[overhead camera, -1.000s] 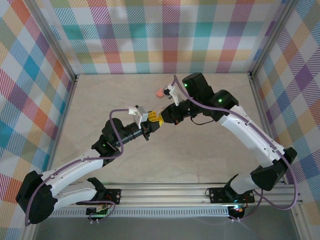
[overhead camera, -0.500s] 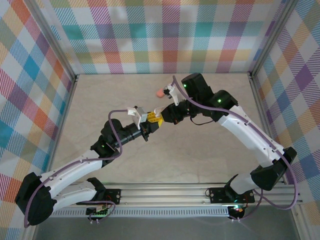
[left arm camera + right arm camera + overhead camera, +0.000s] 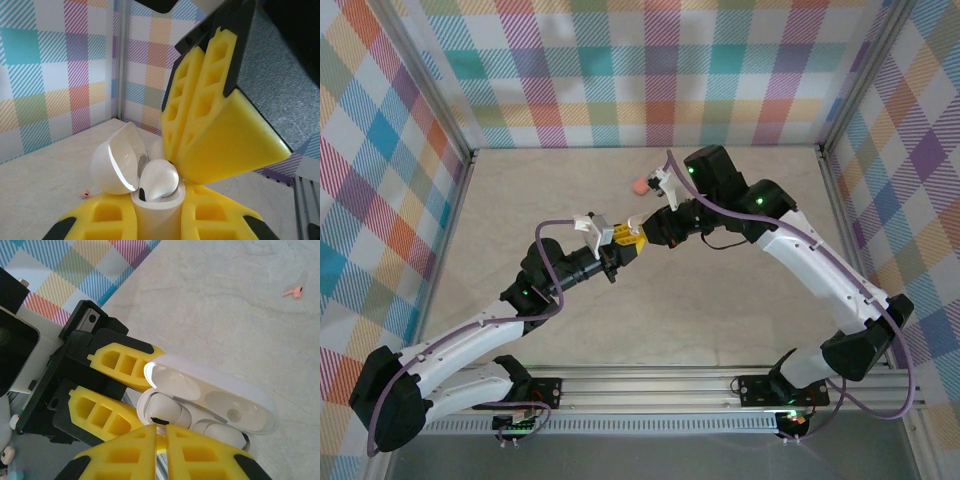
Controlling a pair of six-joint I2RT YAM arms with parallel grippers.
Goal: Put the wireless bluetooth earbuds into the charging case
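We have the white charging case (image 3: 156, 217) clamped by its base in the left jaws. They hold it above the middle of the bench (image 3: 225, 305), mouth up, with its lid (image 3: 112, 165) swung open to one side. A white earbud (image 3: 159, 180) sits in one well with its rounded head up. We judge that its long axis runs down into the case, though the stem is hidden.

The right jaws are slightly open and empty, their tips just beside the bud. To seat it well, we would press lightly straight down along that axis with the tips closed. The left grip should brace the case upright, and we should avoid the lid. A pink earbud (image 3: 295, 291) lies on the bench, well apart from the case.
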